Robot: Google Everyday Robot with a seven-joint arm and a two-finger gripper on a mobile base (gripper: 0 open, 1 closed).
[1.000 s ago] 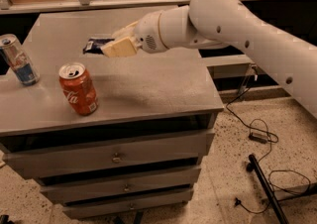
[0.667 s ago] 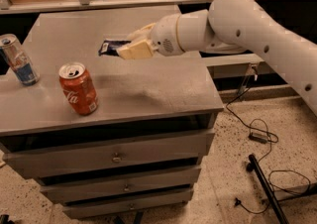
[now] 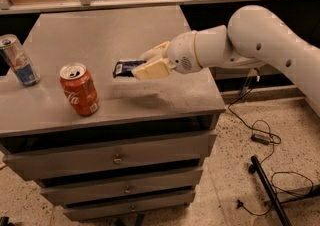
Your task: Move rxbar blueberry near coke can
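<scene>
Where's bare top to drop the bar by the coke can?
Bare cabinet top lies right of the coke can, below the gripper shut on the rxbar blueberry. The whole back half is bare too. It is tighter on the left, between coke can and silver-and-blue can.

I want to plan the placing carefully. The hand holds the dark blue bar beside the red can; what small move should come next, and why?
Probably lower the hand while easing it toward the coke can. It is shut on the rxbar blueberry, which seems to hang above the table, shadow beneath, with bare tabletop between bar and can.
</scene>
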